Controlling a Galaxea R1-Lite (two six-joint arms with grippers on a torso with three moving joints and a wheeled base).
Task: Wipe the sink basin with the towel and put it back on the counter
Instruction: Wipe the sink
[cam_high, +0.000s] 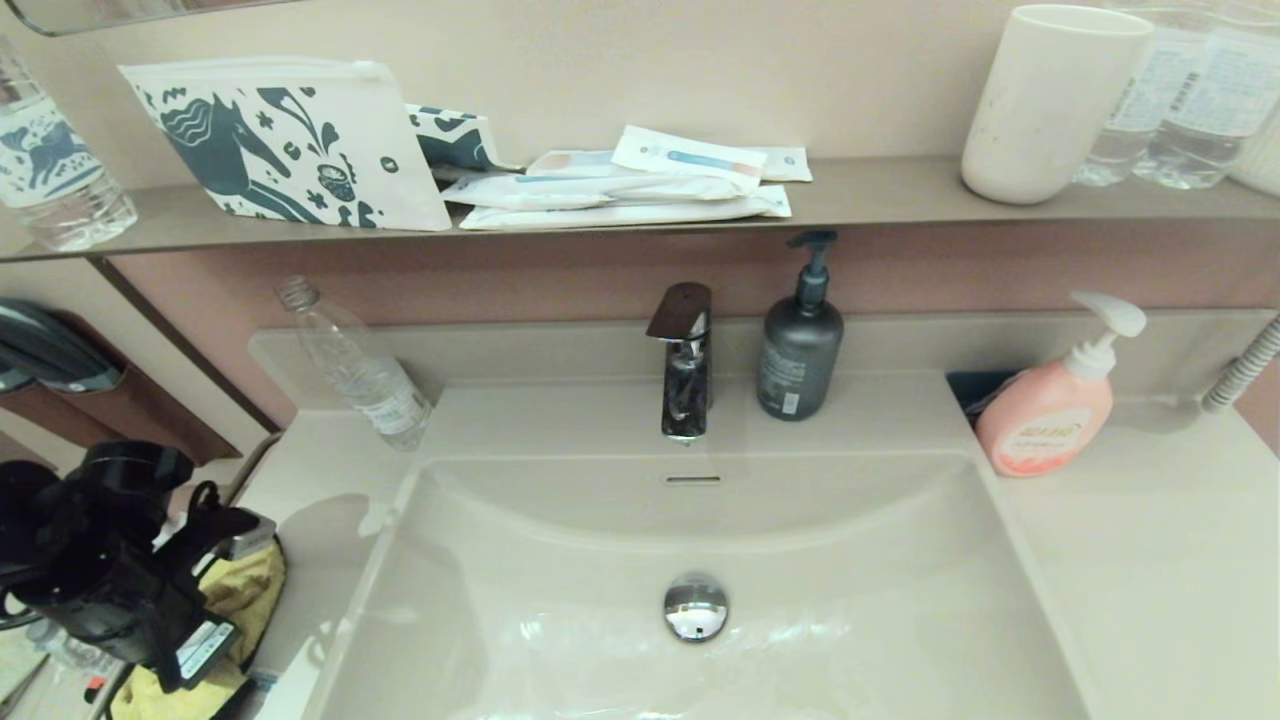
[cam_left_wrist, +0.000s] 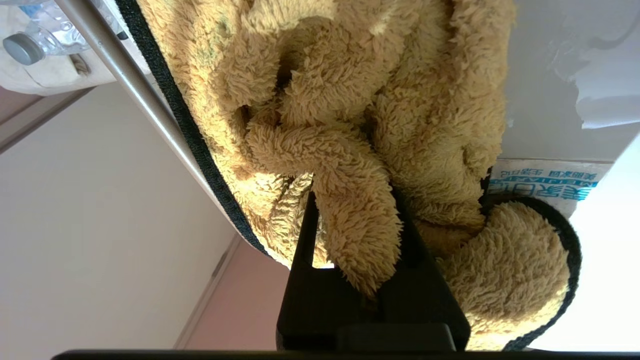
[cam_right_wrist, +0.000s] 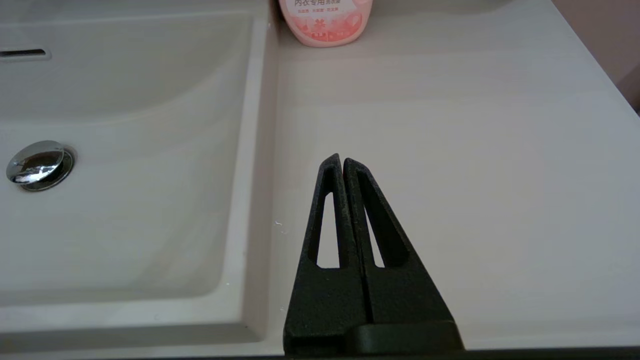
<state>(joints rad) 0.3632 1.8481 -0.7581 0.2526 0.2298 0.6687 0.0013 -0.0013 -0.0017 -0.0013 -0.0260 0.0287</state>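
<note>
Here left gripper (cam_left_wrist: 357, 235) has jaws clamped on towel (cam_left_wrist: 350, 125) at tabletop's (cam_high: 1150, 560) left edge; right gripper (cam_right_wrist: 341, 162) jaws pressed together, empty, over tabletop beside sink basin (cam_high: 850, 560).

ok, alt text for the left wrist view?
The left gripper has its black fingers shut on a fold of the mustard-yellow towel, which fills most of the view. A metal rail runs diagonally beside its black trim.

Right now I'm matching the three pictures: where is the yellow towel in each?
Head view: towel at lower left, under the left gripper.
Left wrist view: towel fills the frame, pinched.
Right wrist view: not in it.
Shared landmark: drain plug, head and right wrist views.
</note>
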